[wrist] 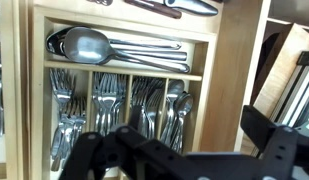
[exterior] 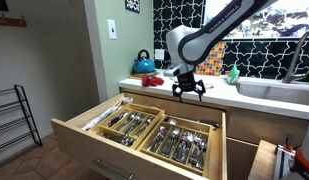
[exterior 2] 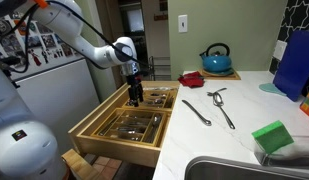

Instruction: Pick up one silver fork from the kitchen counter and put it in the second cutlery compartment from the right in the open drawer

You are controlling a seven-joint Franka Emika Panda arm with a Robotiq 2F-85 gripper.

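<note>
Gripper hangs open, empty, above the drawer. A fork lies on the surface beside another utensil. Flat steel could slip the pinch, or the neighbour could get nudged.

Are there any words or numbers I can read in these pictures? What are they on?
No words or numbers can be read anywhere.
Dark sign at the top of an exterior view: it has white marks, but they are too small and blurred to read.
Blue thing at the edge of an exterior view: no print shows.
Forks in the wrist view: no stamp can be made out.
</note>
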